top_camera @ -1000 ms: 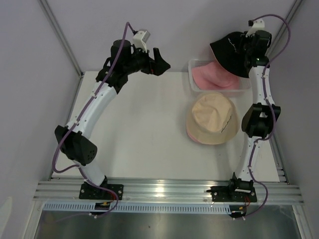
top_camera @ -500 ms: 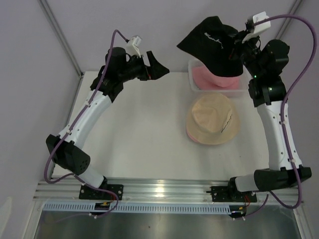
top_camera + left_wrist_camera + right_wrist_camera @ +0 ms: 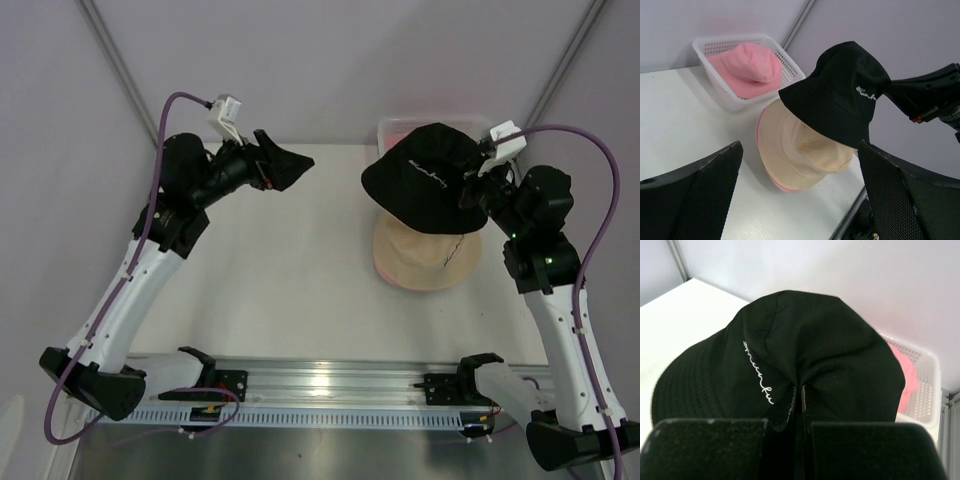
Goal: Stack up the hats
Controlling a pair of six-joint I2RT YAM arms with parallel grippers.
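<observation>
- My right gripper (image 3: 799,392) is clamped shut on a fold of the black bucket hat (image 3: 425,185), up at the crown near the little white script. There's fabric bunched between the pads.
- The black hat is off the table (image 3: 280,270) and hangs from that pinch right over the beige bucket hat (image 3: 425,260), sitting a bit toward its far side. I can't tell if the drooping brim is brushing the beige crown yet.
- Handling-wise I'd say it's light, soft and floppy. The brim sags and the crown caves wherever I squeeze. It's not fragile or slippery, but it won't hold its shape.
- A crown pinch like this one seems like the right hold. The brim hangs open underneath, so it should drape over the beige crown once it's lined up. If I grabbed the brim I'd expect it to fold and land crooked.
- The beige hat sits on the table brim-down. A pink hat (image 3: 782,187) is under it, with just a pink edge peeking out on the near-left.
- My left gripper (image 3: 295,163) is well off to the left of the beige hat, up in the air. Its fingers are spread wide and holding nothing.
- Just beyond the beige hat is a white perforated basket (image 3: 790,62) with another pink bucket hat (image 3: 747,67) lying in it. That one isn't on the stack yet.
</observation>
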